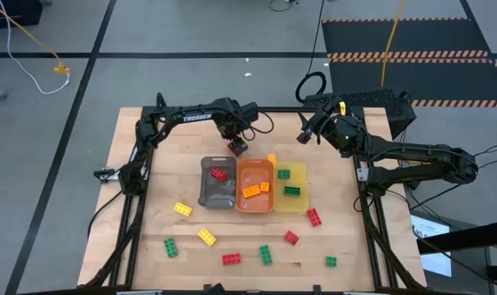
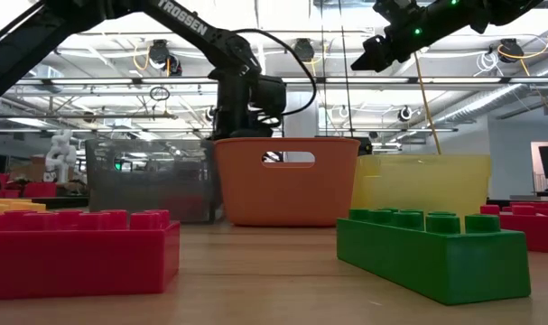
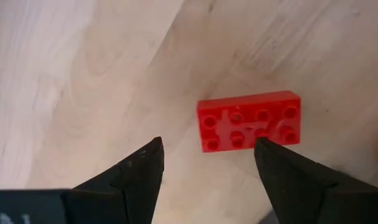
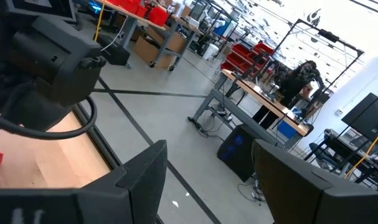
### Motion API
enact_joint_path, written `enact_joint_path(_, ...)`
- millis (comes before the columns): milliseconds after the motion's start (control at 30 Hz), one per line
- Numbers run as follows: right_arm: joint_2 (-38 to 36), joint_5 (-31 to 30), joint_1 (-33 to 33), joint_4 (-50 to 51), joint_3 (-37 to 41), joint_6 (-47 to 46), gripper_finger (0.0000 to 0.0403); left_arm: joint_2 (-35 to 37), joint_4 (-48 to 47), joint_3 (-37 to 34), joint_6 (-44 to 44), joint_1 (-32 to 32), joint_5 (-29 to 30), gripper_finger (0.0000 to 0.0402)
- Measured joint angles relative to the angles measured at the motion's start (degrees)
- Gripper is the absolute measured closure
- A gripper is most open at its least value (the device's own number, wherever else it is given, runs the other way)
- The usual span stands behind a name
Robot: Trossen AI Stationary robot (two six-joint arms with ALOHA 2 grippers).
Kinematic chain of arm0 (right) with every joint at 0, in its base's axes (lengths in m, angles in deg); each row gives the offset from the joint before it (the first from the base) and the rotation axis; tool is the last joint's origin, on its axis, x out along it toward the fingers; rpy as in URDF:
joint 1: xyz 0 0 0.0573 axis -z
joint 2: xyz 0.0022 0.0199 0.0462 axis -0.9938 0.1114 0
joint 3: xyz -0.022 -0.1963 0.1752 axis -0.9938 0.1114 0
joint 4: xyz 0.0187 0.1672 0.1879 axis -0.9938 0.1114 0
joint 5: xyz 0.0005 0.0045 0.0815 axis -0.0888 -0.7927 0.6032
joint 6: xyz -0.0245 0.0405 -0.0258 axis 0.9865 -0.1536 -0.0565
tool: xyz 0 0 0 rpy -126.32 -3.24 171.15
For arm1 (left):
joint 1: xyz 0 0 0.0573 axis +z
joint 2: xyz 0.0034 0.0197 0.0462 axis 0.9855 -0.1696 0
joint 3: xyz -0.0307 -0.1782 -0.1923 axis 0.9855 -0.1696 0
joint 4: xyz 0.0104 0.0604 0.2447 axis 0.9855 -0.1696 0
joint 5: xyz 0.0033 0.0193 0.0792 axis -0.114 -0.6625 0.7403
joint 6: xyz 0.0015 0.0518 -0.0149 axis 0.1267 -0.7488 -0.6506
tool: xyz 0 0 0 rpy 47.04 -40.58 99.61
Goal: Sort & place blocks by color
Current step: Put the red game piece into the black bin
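Sorting continues on the wooden table (image 1: 150,205), grey tray (image 1: 207,192) nearest. Left gripper (image 3: 207,165), fingers spread wide and empty, hovers over a red brick (image 3: 250,121) lying just behind that tray; centre it before descending. Right gripper (image 4: 207,168) waits aloft, parted.

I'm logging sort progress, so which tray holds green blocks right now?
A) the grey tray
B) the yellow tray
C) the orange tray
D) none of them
B: the high view shows two green blocks inside the yellow tray, while the grey tray holds a red block.
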Motion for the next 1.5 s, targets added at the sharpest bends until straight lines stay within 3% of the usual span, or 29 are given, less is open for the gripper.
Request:
enact_joint_path(200, 0.0, 0.0, 0.0, 0.0, 0.0, 0.0, 0.0177, -1.7, 0.0, 0.0, 0.1, 0.1, 3.4, 0.0153)
enact_joint_path(433, 0.0, 0.0, -0.1, 0.0, 0.0, 0.0, 0.0177, -4.3, -0.5, 0.3, -1.2, -0.8, -1.0, 0.0154)
enact_joint_path(800, 0.0, 0.0, -0.1, 0.0, 0.0, -0.4, 0.0177, -4.6, -3.1, 0.2, -2.4, 2.6, 11.2, 0.0154)
enact_joint_path(1067, 0.0, 0.1, -0.1, 0.8, 0.0, -0.4, 0.0177, -4.7, -7.5, 0.0, -1.9, 5.5, 14.1, 0.0154)
enact_joint_path(1200, 0.0, 0.1, -0.1, 1.1, 0.0, -0.8, 0.0177, -4.8, -9.6, -0.2, -6.1, 6.6, 17.3, 0.0154)
enact_joint_path(1500, 0.0, 0.1, -0.1, 1.3, 0.0, -0.9, 0.0177, 4.7, -4.2, -0.2, -15.8, 6.4, 19.6, 0.0153)
